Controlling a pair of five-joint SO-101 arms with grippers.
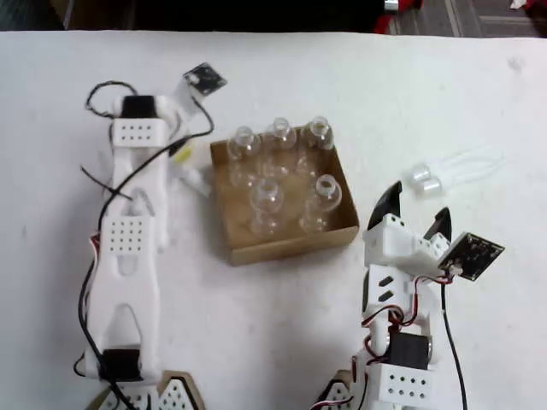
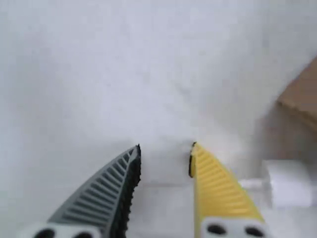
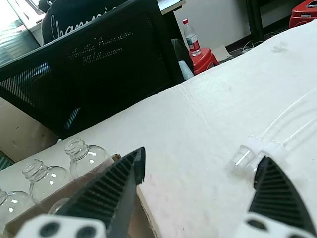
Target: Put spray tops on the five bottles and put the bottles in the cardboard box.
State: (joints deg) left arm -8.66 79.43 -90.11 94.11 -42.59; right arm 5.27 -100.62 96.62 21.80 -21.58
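Several clear bottles (image 1: 267, 196) stand open-necked, without tops, in the cardboard box (image 1: 282, 246) at the table's middle. Two spray tops (image 1: 425, 178) with long thin tubes lie right of the box. My right gripper (image 1: 420, 199) sits open just before them; in the right wrist view its black fingers (image 3: 111, 191) frame the spray tops (image 3: 243, 156), with bottles (image 3: 79, 151) off to one side. My left gripper (image 1: 182, 162) is open beside the box's left wall, low over the table. A white spray top (image 2: 287, 183) lies outside its yellow finger (image 2: 213, 183), by the box corner (image 2: 302, 99).
The white table (image 1: 342, 77) stretches wide behind and to the right of the box. The left arm (image 1: 128, 248) lies long along the left side. A dark chair (image 3: 99, 64) and a red stool (image 3: 205, 59) stand beyond the table's far edge.
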